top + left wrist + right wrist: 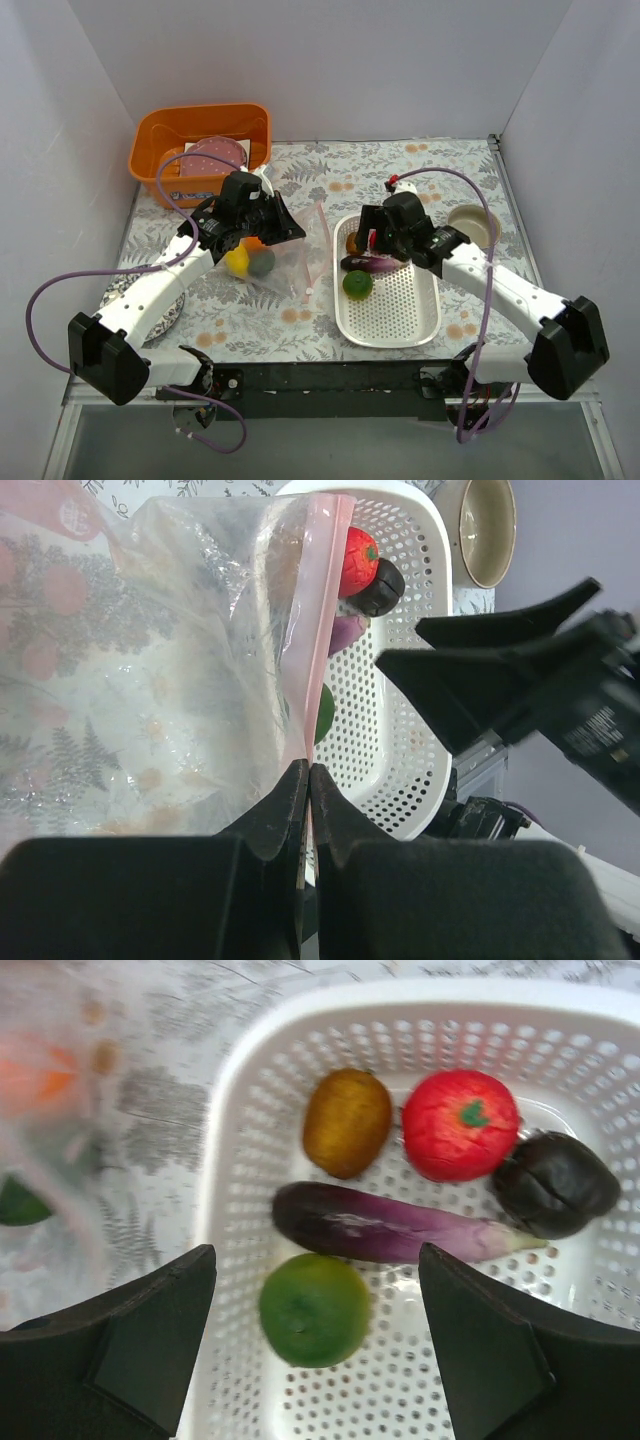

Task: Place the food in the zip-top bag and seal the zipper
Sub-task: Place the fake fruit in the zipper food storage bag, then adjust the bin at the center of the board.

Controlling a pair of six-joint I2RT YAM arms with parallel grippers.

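Note:
My left gripper (308,768) is shut on the pink zipper (322,630) of the clear zip-top bag (170,670) and holds its mouth edge up; in the top view the gripper (283,228) is over the bag (290,262). Yellow (237,263), green (262,260) and orange pieces show through the bag. My right gripper (315,1335) is open and empty just above the white basket (235,1160), over a green lime (314,1308). A purple eggplant (380,1225), a brown piece (346,1120), a red tomato (459,1123) and a dark piece (553,1182) also lie in the basket.
An orange bin (160,150) holding a pink speckled plate (215,158) stands at the back left. A beige bowl (472,226) sits right of the basket (395,320). A speckled plate (165,315) lies under my left arm. White walls enclose the table.

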